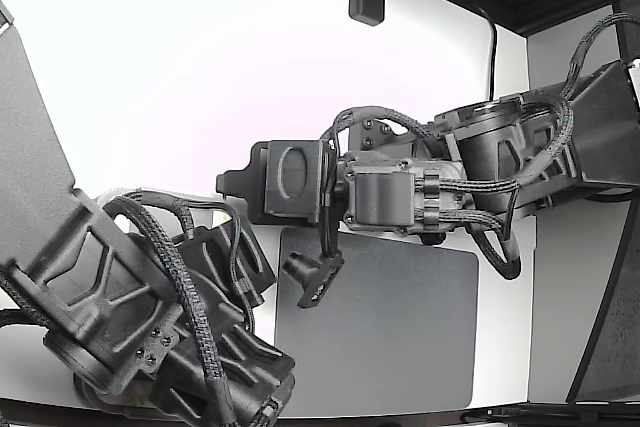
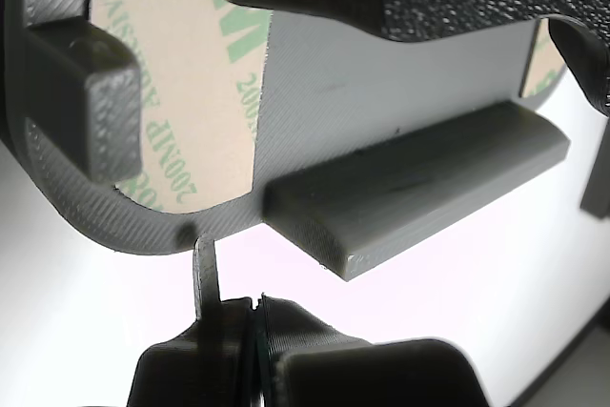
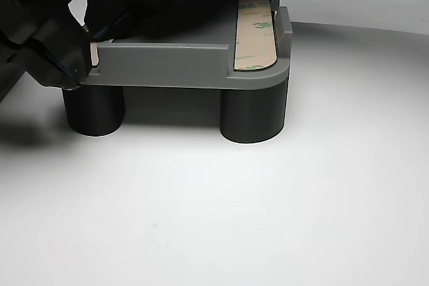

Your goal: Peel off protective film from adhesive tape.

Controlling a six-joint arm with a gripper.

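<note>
Film strip (image 2: pixel 176 92) seemingly touching end effector (image 2: pixel 255 331)

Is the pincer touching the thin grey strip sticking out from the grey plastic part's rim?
Touching. The wrist view shows the thin grey strip running onto the pincer's left finger.

My pincer (image 2: pixel 255 331) is matt, ribbed black plastic; the grey part (image 2: pixel 381 111) is finely ridged plastic, its tape liner (image 2: pixel 181 83) smooth tan paper.
</note>
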